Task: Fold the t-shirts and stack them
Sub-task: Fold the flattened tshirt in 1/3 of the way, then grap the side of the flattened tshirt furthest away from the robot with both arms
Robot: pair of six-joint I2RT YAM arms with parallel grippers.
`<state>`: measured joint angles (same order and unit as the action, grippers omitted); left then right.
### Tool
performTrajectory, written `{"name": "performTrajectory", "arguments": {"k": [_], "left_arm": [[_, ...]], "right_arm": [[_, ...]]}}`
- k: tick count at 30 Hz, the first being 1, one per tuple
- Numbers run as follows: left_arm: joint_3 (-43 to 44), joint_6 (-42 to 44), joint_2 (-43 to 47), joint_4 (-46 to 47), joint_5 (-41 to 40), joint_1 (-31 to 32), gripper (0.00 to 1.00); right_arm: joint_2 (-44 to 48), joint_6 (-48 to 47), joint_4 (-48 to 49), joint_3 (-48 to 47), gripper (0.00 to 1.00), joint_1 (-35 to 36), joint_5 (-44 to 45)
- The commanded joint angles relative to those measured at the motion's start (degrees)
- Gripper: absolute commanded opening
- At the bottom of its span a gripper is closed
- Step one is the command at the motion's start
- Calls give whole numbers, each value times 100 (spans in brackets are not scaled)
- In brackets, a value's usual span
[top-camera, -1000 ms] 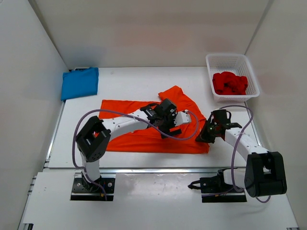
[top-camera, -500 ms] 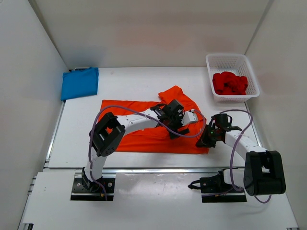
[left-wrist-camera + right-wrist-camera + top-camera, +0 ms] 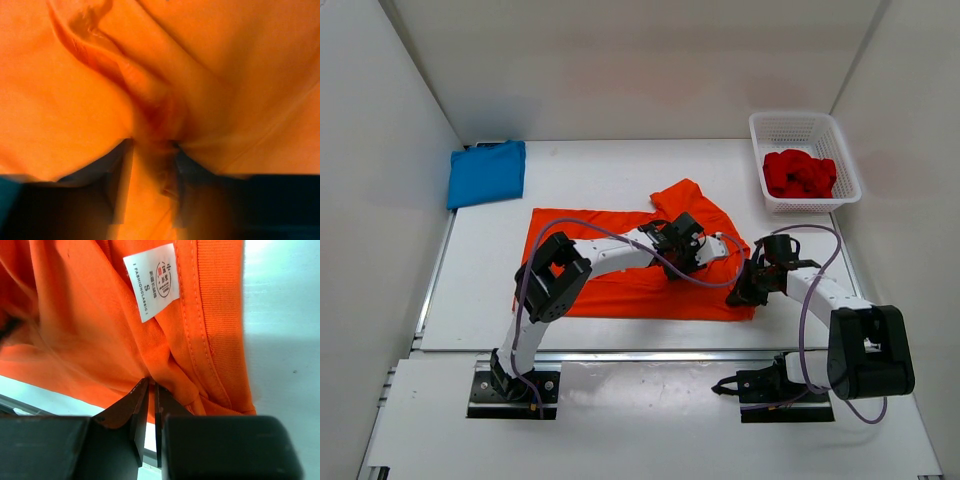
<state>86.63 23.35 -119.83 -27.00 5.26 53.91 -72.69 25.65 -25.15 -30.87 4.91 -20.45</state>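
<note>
White table [image 3: 590, 180] carries the orange t-shirt [image 3: 620, 290], spread out. Left gripper [image 3: 685, 250] on its upper middle, fingers pinching a raised fold. Right gripper [image 3: 745, 290] at its right edge, fingers nipping cloth. Blue t-shirt [image 3: 487, 173] up-left of it; red t-shirt [image 3: 800, 173] up-right, in basket [image 3: 798, 124].

Blurry left tool [image 3: 151, 146] amid orange t-shirt [image 3: 240, 60].

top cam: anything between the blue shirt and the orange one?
Nothing: only bare white table separates the blue shirt from the orange shirt, seen in the top external view.
</note>
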Motion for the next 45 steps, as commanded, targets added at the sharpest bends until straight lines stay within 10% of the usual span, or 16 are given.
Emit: {"name": "performTrajectory", "arguments": {"k": [1, 3, 12, 22, 35, 45], "left_arm": [[91, -128, 162, 46, -42, -64, 39], [73, -278, 266, 46, -95, -170, 25], [-296, -647, 496, -42, 336, -741, 38], [-401, -1008, 592, 2, -78, -1084, 91], [293, -1061, 1190, -683, 239, -1400, 99], [153, -1914, 1682, -798, -480, -3622, 99]], "right_arm": [[-123, -130, 2, -120, 8, 19, 173], [-141, -104, 44, -103, 6, -16, 216], [-264, -16, -201, -42, 4, -95, 374], [-500, -113, -324, -252, 3, -113, 384], [-123, -253, -719, -1263, 15, -139, 340], [-1841, -719, -1852, -5177, 25, 747, 595]]}}
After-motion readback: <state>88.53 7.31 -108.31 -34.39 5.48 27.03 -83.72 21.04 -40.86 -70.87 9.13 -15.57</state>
